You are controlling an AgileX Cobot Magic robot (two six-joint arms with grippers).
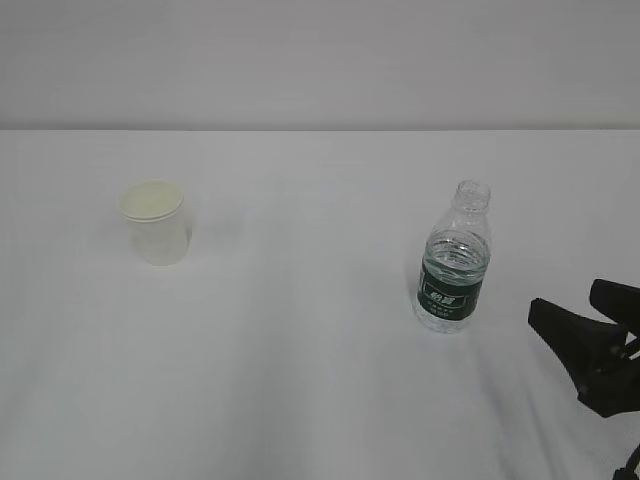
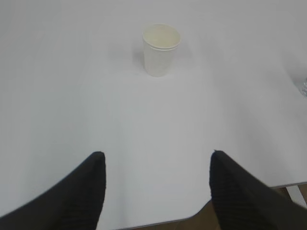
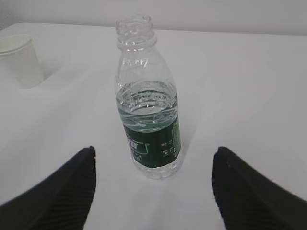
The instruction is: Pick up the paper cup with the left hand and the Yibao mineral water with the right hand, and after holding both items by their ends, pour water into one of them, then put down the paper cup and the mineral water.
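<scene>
At the bottom of the right wrist view the right hand [image 3: 153,191] shows its two black jaws spread wide and empty, with the Yibao mineral water [image 3: 149,112] upright between and beyond them at frame centre, capless and about half full. In the exterior view that gripper sits at the lower right edge, near the bottle but not touching it. The left hand [image 2: 157,191] is likewise released, jaws apart at the bottom of its view, the paper cup [image 2: 161,49] standing well apart at upper centre on the white table [image 2: 72,96]. The risks I see: a jaw clipping the open bottle during approach would tip it and spill; closing hard on the thin ribbed wall could push water out; and the light cup may slide or crumple if struck off-centre.
</scene>
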